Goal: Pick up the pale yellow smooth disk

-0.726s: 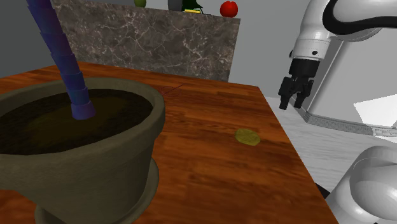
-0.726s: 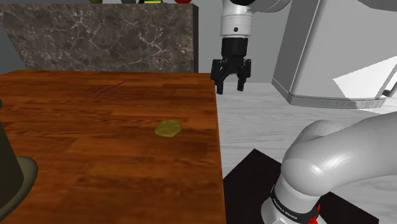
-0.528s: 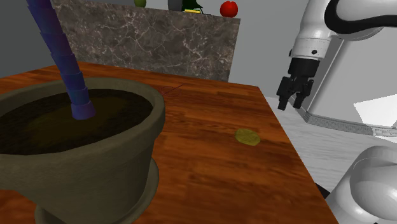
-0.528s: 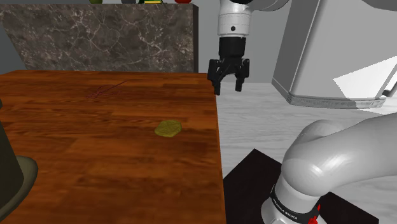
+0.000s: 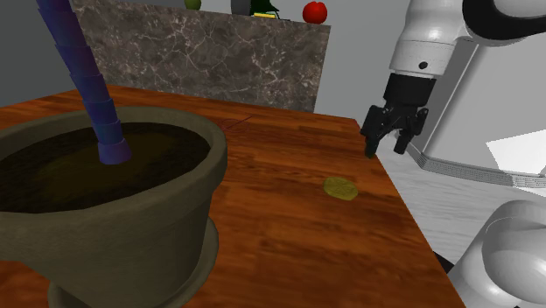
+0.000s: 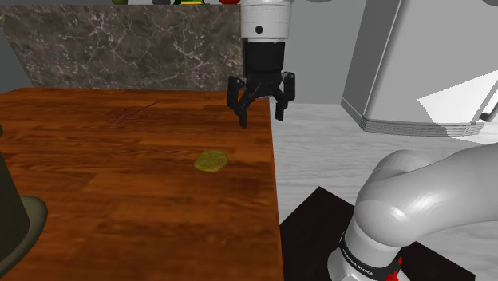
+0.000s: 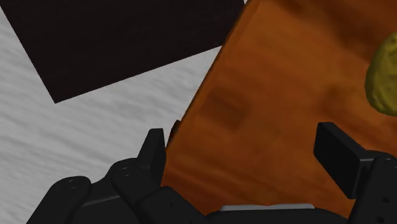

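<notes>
Reddish wooden desk [image 5: 289, 166], low marbled wall [image 5: 201, 61] behind.
A pale grey floor [image 6: 313, 160] is seen beside the desk's edge.

The desk [image 5: 280, 206] [image 6: 120, 191] [image 7: 273, 95] has a reddish-brown top with a wood grain. A big olive-brown pot [image 5: 131, 254] [image 6: 16, 223] stands on it, filled with dark soil, a blue-violet stem rising from the soil. A flat yellow-olive disk [image 5: 339, 188] [image 6: 211, 162] [image 7: 385, 79] lies on the bare top, well apart from the pot and to the shoulder view's right of it, close to the desk's side edge. Beyond the pot, toward the desk's far edge, a thin dark mark [image 5: 236, 122] [image 6: 132, 114] crosses the wood.
</notes>
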Controlling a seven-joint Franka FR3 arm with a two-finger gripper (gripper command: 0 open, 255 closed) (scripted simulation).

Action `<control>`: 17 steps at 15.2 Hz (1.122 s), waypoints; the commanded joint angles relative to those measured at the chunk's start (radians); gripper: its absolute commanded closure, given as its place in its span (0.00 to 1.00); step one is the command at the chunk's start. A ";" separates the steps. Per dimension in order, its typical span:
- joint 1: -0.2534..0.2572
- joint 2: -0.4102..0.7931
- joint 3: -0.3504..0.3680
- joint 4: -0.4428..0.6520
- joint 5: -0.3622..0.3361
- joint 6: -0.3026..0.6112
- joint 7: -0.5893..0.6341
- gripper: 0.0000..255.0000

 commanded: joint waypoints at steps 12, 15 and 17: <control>-0.028 0.135 0.348 0.157 0.065 0.086 0.388 0.00; -0.023 0.126 0.356 0.112 0.074 0.123 0.386 0.00; -0.019 0.120 0.364 0.075 0.082 0.155 0.384 0.00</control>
